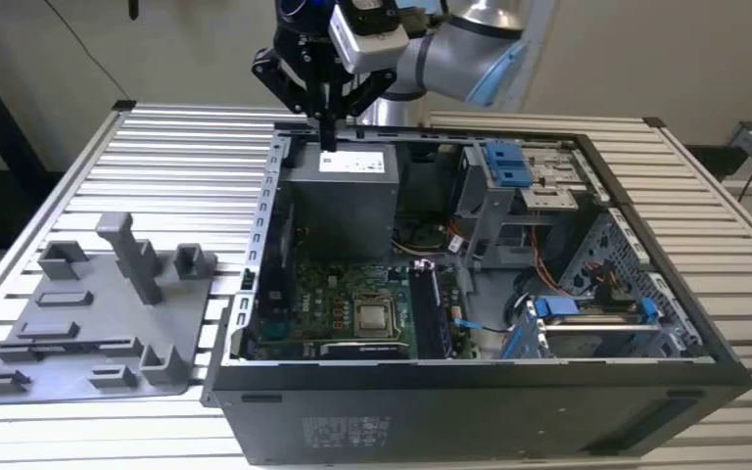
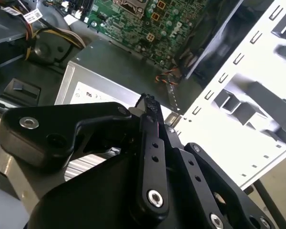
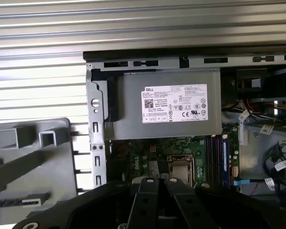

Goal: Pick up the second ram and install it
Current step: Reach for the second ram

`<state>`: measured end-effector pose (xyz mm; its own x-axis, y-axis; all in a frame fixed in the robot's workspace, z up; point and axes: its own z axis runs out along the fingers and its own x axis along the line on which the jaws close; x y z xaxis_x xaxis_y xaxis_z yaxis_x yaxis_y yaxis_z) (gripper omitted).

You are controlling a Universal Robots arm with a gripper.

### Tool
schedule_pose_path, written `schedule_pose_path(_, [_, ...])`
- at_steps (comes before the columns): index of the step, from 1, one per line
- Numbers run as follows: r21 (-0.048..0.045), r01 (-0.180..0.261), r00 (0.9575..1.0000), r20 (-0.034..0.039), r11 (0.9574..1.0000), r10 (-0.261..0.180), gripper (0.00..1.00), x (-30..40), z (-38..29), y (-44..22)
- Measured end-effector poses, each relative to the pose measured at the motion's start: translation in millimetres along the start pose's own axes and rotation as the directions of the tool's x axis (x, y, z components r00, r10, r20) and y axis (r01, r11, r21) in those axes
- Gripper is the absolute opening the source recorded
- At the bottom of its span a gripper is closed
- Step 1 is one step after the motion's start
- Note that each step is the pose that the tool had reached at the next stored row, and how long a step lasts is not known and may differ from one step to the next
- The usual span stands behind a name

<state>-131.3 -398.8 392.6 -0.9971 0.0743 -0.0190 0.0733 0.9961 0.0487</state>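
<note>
Second ram (image 1: 75,343): apparently the long dark strip lying flat along the grey holder tray (image 1: 191,311), though hard to confirm. Sits well apart from the pincer (image 1: 328,145), off to the exterior view's left of it and closer to that camera, on the slatted table (image 1: 180,147). Same dark strip, likely the second ram (image 3: 19,198), seen on the tray in the first wrist view. As for the pincer (image 2: 149,102) (image 3: 158,181): narrow, fingertips pressed together, closed on themselves. Points straight down, hanging just above the grey power supply (image 1: 344,206) at the back of the open computer case (image 1: 481,377). Beyond the fingertips in the first wrist view, the green motherboard (image 3: 190,145) with processor socket (image 3: 180,164) and memory slots (image 3: 214,152).
</note>
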Motion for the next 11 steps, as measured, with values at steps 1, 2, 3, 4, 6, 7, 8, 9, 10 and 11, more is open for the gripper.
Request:
schedule_pose_path(1, [0.0, -0.001, 1.0, 0.0, 1.0, 0.001, 0.11, 2.5, -0.1, -0.2])
schedule_pose_path(2, [0.0001, -0.001, 1.0, 0.0, 1.0, 0.001, 0.11, 5.3, -0.1, -0.4])
schedule_pose_path(3, [-0.0001, -0.002, 1.0, 0.0001, 1.0, 0.002, 0.11, 8.7, -0.1, -0.6])
schedule_pose_path(4, [-0.0002, -0.002, 1.0, 0.0001, 1.0, 0.002, 0.11, 12.5, -0.2, -0.9])
schedule_pose_path(6, [-0.0003, -0.002, 1.0, 0.0001, 1.0, 0.002, 0.11, 20.2, -0.4, -1.5])
schedule_pose_path(7, [-0.0004, -0.002, 1.0, 0.0001, 1.0, 0.002, 0.11, 23.3, -0.5, -1.7])
schedule_pose_path(8, [-0.0003, -0.002, 1.0, 0.0001, 1.0, 0.002, 0.11, 26.3, -0.6, -1.9])
schedule_pose_path(9, [-0.0004, -0.002, 1.0, 0.0001, 1.0, 0.002, 0.11, 29.2, -0.6, -2.2])
schedule_pose_path(10, [-0.0003, -0.003, 1.0, 0.0001, 1.0, 0.003, 0.11, 32.1, -0.7, -2.4])
schedule_pose_path(11, [-0.0003, -0.003, 1.0, 0.0001, 1.0, 0.003, 0.11, 34.6, -0.8, -2.5])
